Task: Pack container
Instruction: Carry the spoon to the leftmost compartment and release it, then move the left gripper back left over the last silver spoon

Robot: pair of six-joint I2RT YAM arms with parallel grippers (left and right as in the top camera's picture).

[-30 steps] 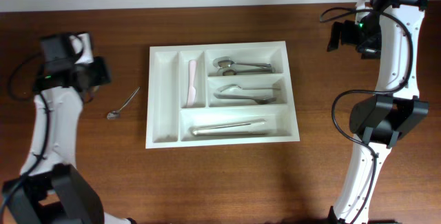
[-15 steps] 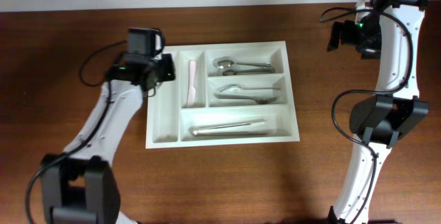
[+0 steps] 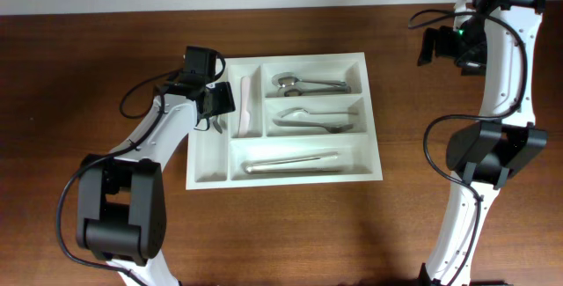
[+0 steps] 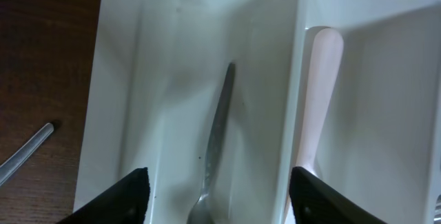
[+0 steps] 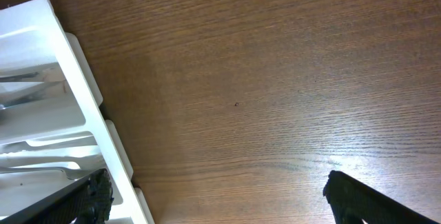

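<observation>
The white container (image 3: 286,57) lies mid-table, with two narrow compartments on its left and three long ones on its right. My left gripper (image 3: 212,117) hovers over the leftmost narrow compartment. In the left wrist view that gripper (image 4: 217,207) is open, and a metal spoon (image 4: 218,141) lies loose on the compartment floor between the spread fingers (image 4: 120,200), touching neither. A pink-handled utensil (image 4: 321,86) fills the neighbouring narrow compartment. My right gripper (image 3: 429,47) stands open over bare wood at the back right, just off the container's right wall (image 5: 77,72).
The long compartments hold metal cutlery: spoons (image 3: 308,83) at the top, more pieces (image 3: 312,120) in the middle, a long knife (image 3: 290,163) at the bottom. A thin cable (image 4: 24,158) crosses the wood left of the container.
The left arm swung from the table's left side to over the container, carrying the spoon off the wood. Its jaws then opened and the spoon now lies in the leftmost compartment. The right arm stayed still.
</observation>
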